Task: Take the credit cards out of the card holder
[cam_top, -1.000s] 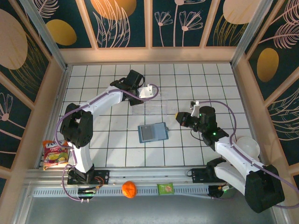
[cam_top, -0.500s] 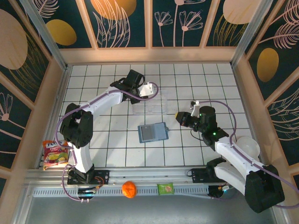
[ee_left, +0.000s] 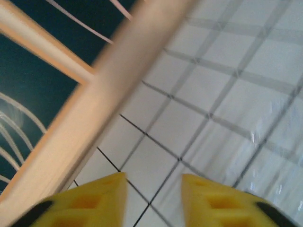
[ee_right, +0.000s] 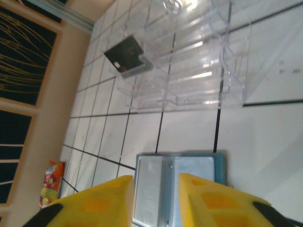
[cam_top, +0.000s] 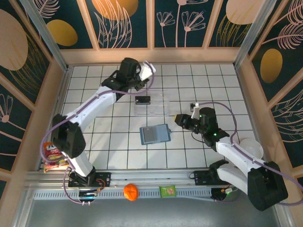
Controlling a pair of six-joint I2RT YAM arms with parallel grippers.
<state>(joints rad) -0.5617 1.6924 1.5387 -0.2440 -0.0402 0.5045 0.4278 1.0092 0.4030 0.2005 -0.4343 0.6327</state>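
One black card point(cam_top: 142, 100) is sitting in the tray point(cam_top: 161, 109), back of centre. Holder point(cam_top: 155, 134) is lying open at counter centre; can't tell whether more cards are inside. Left hand point(cam_top: 143, 74) is hanging open and empty near the back edge. Right hand point(cam_top: 179, 119), open and empty, is hovering just beside the holder.

The card holder point(cam_top: 155, 134) lies on the table point(cam_top: 118, 144), just before the tray point(cam_top: 161, 111). One credit card point(cam_top: 142, 100) lies in the tray's left end.
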